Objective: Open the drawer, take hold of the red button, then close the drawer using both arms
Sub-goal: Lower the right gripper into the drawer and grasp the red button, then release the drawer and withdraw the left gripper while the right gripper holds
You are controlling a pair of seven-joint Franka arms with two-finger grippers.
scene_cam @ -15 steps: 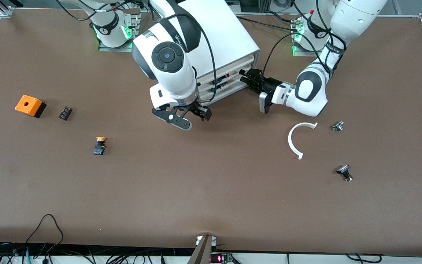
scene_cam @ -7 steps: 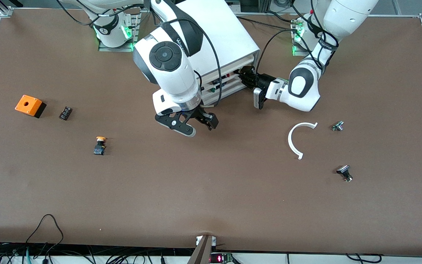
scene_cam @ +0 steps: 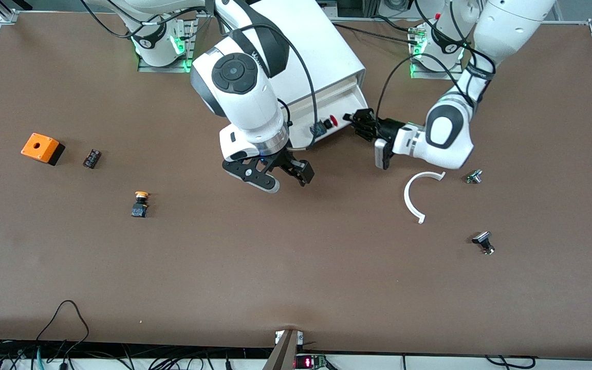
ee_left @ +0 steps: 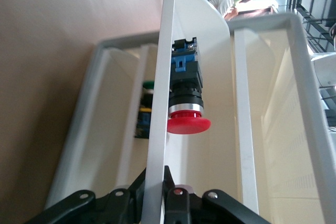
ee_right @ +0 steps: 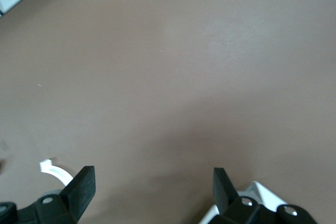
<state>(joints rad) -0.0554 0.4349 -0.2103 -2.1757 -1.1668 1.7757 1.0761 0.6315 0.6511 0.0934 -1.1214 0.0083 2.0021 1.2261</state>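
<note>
The white cabinet [scene_cam: 306,46] stands at the back middle of the table. One drawer [scene_cam: 345,100] is pulled out. The red-capped button [scene_cam: 329,122] lies on its side in it. My left gripper [scene_cam: 353,121] is shut on the drawer's front slab [ee_left: 160,103]; in the left wrist view [ee_left: 160,174] the button [ee_left: 186,103] lies just past the slab, and a green-capped one [ee_left: 147,85] lies in a lower drawer. My right gripper [scene_cam: 281,177] is open and empty over the bare table in front of the cabinet, as the right wrist view [ee_right: 152,182] shows.
An orange box [scene_cam: 42,148], a small black block [scene_cam: 91,158] and an orange-yellow-capped button [scene_cam: 140,204] lie toward the right arm's end. A white arc piece [scene_cam: 419,198] and two small metal parts [scene_cam: 474,176] [scene_cam: 483,242] lie toward the left arm's end.
My left gripper has pulled the drawer out toward the front camera, baring the red button. My right gripper has shifted a little toward the front camera and the left arm's end.
</note>
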